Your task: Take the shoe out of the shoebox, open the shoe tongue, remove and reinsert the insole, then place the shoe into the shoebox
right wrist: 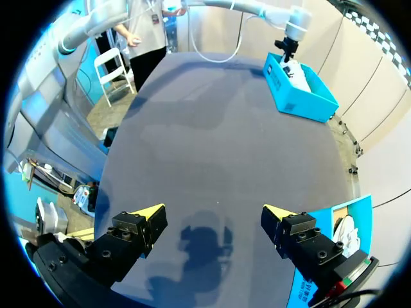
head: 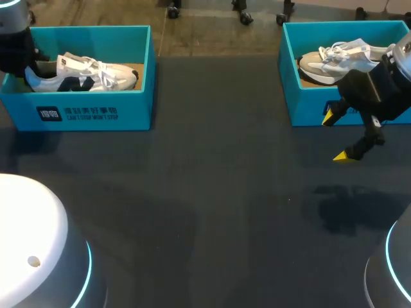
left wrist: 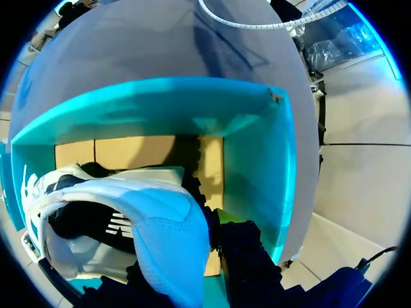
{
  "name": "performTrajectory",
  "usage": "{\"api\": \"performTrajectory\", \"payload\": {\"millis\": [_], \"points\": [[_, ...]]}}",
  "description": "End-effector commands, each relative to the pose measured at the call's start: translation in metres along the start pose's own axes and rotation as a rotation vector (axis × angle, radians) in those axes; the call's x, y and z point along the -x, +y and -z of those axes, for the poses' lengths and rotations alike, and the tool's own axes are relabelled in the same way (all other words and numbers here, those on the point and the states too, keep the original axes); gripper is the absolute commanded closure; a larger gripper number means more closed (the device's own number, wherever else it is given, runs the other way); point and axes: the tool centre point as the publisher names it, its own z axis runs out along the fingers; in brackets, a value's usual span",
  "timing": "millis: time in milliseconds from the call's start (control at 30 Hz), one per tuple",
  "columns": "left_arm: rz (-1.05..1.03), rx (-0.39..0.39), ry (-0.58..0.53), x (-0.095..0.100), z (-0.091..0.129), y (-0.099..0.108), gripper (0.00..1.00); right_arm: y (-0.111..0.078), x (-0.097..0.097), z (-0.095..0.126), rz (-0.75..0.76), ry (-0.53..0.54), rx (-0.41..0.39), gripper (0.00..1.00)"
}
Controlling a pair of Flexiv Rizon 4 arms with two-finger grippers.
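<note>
Left hand [left wrist: 192, 266] is down inside the left shoebox [head: 96, 112], at the heel end of the left shoe [head: 83, 74]. Its wrist view is filled by the heel collar, and the hand has closed on it. Left arm [head: 13, 45] comes in steeply at the box's outer end.

Right hand [head: 336, 136] is open and empty, with yellow tips spread wide. It hangs over bare desk [head: 205, 192], just in front of the right shoebox [head: 308, 112] and clear of its wall. The hand points inward and down across the desk. The right shoe [head: 334, 61] lies on its sole in that box, untouched.

Handling assessment:
- Both are light mesh trainers with soft uppers, so they should lift easily but will deform under a pinch.
- The heel collar and counter look like the firmest part and the best place to hold.
- Laces and tongue are loose and would likely slip or drag.
- The insole is judged thin and floppy, best taken by its heel edge.
- The boxes are light card and may shift or rise with the shoe if it catches a wall.

Status: both shoes are in their boxes, the left one being put back after its removal
</note>
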Motion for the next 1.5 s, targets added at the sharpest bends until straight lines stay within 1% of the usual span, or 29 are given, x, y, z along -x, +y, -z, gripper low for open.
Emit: {"api": "performTrajectory", "payload": {"millis": [33, 333, 667, 933, 1033, 1133, 1367, 1500], "points": [[0.002, 0.019, 0.002, 0.002, 0.003, -0.014, 1.0, 0.0, 0.001, -0.001, -0.001, 0.001, -0.002, 0.0], [0.0, -0.002, -0.005, 0.006, 0.0, -0.029, 1.0, 0.0, 0.001, -0.001, -0.001, 0.001, -0.002, 0.0], [-0.002, -0.02, -0.005, 0.006, -0.005, -0.038, 1.0, 0.0, 0.001, -0.001, -0.001, 0.001, -0.002, 0.0], [0.001, -0.034, 0.002, 0.007, -0.014, -0.036, 1.0, 0.0, 0.001, -0.001, -0.001, 0.001, -0.002, 0.0], [-0.001, -0.056, -0.007, 0.007, -0.019, -0.034, 1.0, 0.0, 0.001, -0.001, -0.001, 0.001, -0.002, 0.0], [-0.001, -0.06, -0.004, 0.008, -0.024, -0.032, 1.0, 0.0, 0.001, -0.001, -0.001, 0.001, -0.002, 0.0], [-0.009, -0.097, 0.003, 0.01, -0.036, -0.031, 1.0, 0.0, 0.001, -0.001, -0.001, 0.001, -0.002, 0.0], [-0.014, -0.106, 0.005, 0.011, -0.04, -0.03, 1.0, 0.0, 0.001, -0.001, -0.001, 0.001, -0.002, 0.0]]}}
